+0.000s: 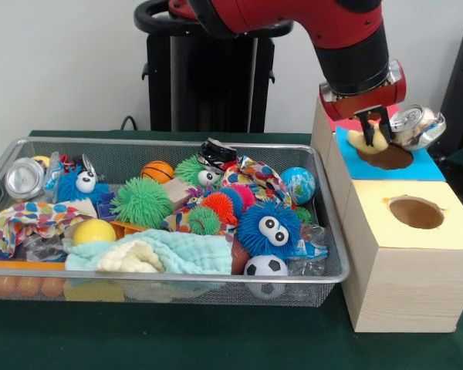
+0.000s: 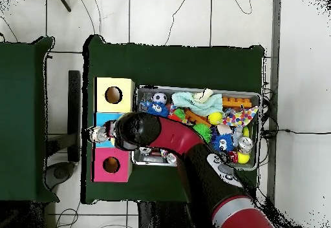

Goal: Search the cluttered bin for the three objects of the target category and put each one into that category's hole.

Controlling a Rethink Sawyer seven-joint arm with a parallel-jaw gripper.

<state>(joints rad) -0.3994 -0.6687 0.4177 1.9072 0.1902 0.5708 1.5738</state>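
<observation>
Front view: gripper (image 1: 374,127) hangs over the blue box's hole (image 1: 386,158), jaws clamped on one yellow object (image 1: 368,141), identity unclear. One crushed can (image 1: 418,126) is held just beside it in the jaws. Wire bin (image 1: 31,146) holds cans, one soccer ball (image 1: 265,267), one basketball (image 1: 158,170). Overhead view: three boxes, yellow (image 2: 114,94), blue, pink (image 2: 111,165), one hole each.

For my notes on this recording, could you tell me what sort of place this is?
Probably a robotics lab set up for a sorting test. A red robot arm hangs over wooden boxes with coloured tops and round holes, beside a wire bin packed with toys, and cables trail across the tiled floor.
</observation>
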